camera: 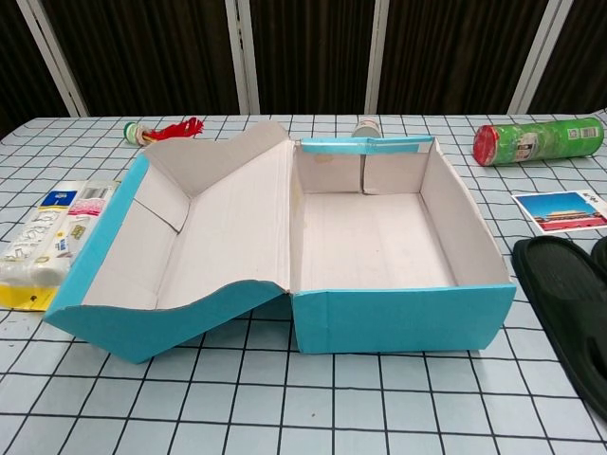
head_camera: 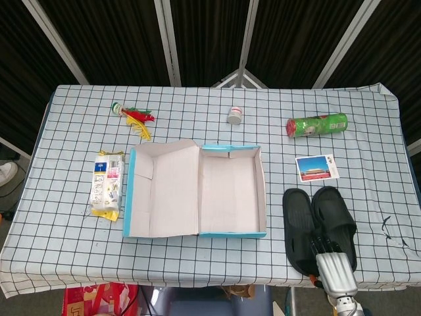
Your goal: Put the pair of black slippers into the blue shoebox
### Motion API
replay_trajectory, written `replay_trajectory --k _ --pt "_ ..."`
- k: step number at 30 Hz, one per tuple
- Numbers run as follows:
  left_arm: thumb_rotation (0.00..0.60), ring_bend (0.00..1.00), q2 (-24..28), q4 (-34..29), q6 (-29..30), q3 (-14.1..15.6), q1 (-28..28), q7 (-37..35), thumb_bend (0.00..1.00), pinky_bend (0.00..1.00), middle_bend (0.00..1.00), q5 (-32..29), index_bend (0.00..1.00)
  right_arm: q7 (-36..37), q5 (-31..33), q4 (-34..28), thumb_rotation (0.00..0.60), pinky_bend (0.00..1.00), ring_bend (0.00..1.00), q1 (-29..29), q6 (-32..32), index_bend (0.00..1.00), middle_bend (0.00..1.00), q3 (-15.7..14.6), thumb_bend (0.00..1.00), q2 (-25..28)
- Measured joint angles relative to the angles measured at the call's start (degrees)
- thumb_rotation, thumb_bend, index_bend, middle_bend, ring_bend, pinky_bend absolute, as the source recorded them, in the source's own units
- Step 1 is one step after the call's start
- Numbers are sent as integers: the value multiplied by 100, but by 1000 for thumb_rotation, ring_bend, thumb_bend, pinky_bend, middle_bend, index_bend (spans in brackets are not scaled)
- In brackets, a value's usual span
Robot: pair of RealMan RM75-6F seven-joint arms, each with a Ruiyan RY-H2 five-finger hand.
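slippers (camera: pixel 567 313) cut off at right edge – robot hand (head_camera: pixel 332 260) grip unclear
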Motion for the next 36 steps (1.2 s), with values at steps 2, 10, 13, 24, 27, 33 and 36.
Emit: replay_trajectory --k 2,10,13,24,27,33,36 --pt "600 52 -1 3 -8 -3 -1 7 385 102 9 -9 87 -87 23 44 600 243 98 39 -9 114 95 54 185 -73" --pt "600 52 -14 2 -42 -18 -13 58 385 102 8 -52 87 -323 136 82 600 243 97 131 7 114 95 194 186 -158" --pt "600 52 -17 -11 -60 -14 -18 91 385 102 8 -57 87 -361 168 66 600 243 97 161 -6 114 94 206 186 -171" --pt "600 52 -20 -50 -72 -21 -15 168 385 102 9 -94 88 -693 416 43 600 243 96 456 -313 114 94 378 186 -297" --pt "600 52 -17 -56 -109 -20 -26 186 385 102 8 -111 88 -806 476 47 600 243 96 538 -374 114 94 410 186 -338" --pt "600 52 -14 -70 -115 -20 -27 209 385 102 8 -123 88 -971 592 62 600 243 96 662 -473 114 94 443 185 -341" --pt "600 52 -12 -76 -114 -26 -23 215 385 102 8 -136 88 -1017 668 68 600 243 96 705 -512 114 94 455 186 -316"
